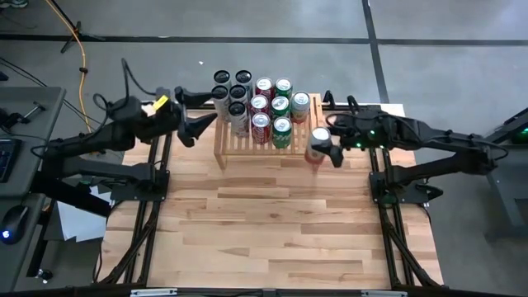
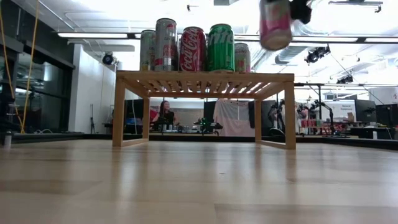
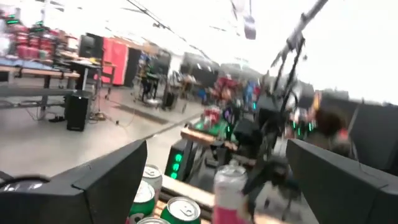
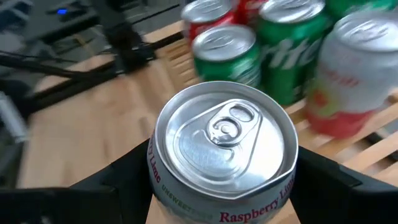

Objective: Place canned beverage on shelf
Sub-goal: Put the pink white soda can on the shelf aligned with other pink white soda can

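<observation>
This is a robotics lab or workshop in an open industrial hall. The wooden tabletop stands on a grey concrete floor with cables lying across it. Beyond it are long ceiling lights, workbenches, more robot arms and a seated person.

The table is made of light wood strips with a smooth, slightly shiny finish. The shelf is pale, matt wood with a slatted top. The raspberry lime can has a bare metal lid, bright and glossy, with a metal pull tab; its printed wall is glossy too. The right gripper holding it looks like matt black plastic. The green cans and the red cola can have shiny painted metal walls.
</observation>
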`<state>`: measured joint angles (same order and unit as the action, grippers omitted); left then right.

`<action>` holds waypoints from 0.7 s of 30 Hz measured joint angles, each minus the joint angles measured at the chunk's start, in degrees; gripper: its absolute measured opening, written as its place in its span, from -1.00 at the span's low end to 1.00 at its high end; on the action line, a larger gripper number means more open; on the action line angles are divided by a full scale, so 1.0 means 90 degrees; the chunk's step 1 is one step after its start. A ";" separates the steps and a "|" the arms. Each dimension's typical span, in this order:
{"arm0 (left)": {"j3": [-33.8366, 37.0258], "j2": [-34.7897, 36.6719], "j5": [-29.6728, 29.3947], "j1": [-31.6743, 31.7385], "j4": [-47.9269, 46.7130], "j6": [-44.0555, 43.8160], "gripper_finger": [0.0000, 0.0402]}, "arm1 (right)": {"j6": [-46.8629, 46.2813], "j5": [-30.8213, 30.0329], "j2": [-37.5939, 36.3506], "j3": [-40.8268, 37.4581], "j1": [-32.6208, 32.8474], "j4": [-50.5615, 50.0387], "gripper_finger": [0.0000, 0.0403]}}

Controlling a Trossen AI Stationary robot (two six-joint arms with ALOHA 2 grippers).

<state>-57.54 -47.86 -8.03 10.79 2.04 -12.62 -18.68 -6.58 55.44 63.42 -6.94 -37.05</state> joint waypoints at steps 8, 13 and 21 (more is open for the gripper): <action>0.0593 0.0433 -0.0318 0.0000 0.0694 -0.0588 0.87 | 0.1041 -0.0028 0.0886 0.0016 -0.0751 0.0473 0.40; 0.0593 0.0439 -0.0318 0.0000 0.0936 -0.0591 0.87 | 0.1420 0.0056 0.1296 0.0016 -0.1136 0.0909 0.40; 0.0593 0.0439 -0.0316 0.0000 0.0959 -0.0598 0.87 | 0.1581 0.0113 0.1389 0.0019 -0.1560 0.1285 0.40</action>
<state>-52.21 -43.90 -10.88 10.79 10.68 -18.00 -4.45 -5.56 67.94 63.59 -20.98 -25.49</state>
